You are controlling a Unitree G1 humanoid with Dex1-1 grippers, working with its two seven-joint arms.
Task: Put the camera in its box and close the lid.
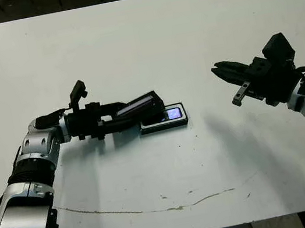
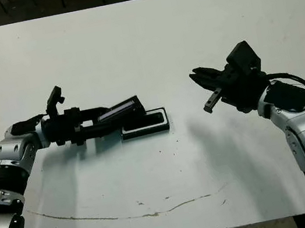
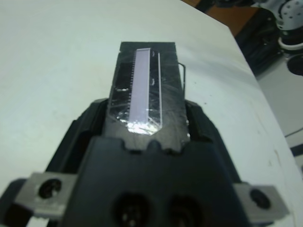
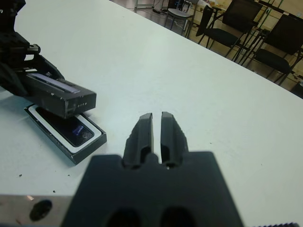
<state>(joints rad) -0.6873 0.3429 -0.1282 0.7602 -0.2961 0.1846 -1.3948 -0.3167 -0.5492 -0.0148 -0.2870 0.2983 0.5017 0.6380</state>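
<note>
Head views: near the middle of the white table (image 1: 139, 39), well clear of every edge, lies the box (image 1: 184, 121), white-rimmed, with the camera (image 1: 172, 113) already inside, bluish screen up. Above the box's left end, tilted, hangs the lid (image 1: 139, 105), pinched at its near end by the left gripper (image 1: 118, 114). Over toward the table's right edge hovers the right gripper (image 2: 200, 76), well apart from the box, carrying nothing.

Left wrist view: jaws of the left gripper closed on the lid (image 3: 144, 85), one finger along each long side, silvery strip panel facing the lens. Beneath and beyond the lid, just a sliver of the box's rim, not clear enough to judge alignment.

Right wrist view: right gripper (image 4: 156, 126) with fingertips (image 4: 143, 124) pressed almost together, a hairline gap between, nothing held. Beyond, the box (image 4: 90, 147) on the table with the camera (image 4: 71, 128) seated in the white lining, lid (image 4: 59, 94) angled over its far end, not yet seated.

Progress, as a judgement: first half done, camera in the box. Left to do: level the lid, line it up over the rim, lower it and press it shut, then release.
</note>
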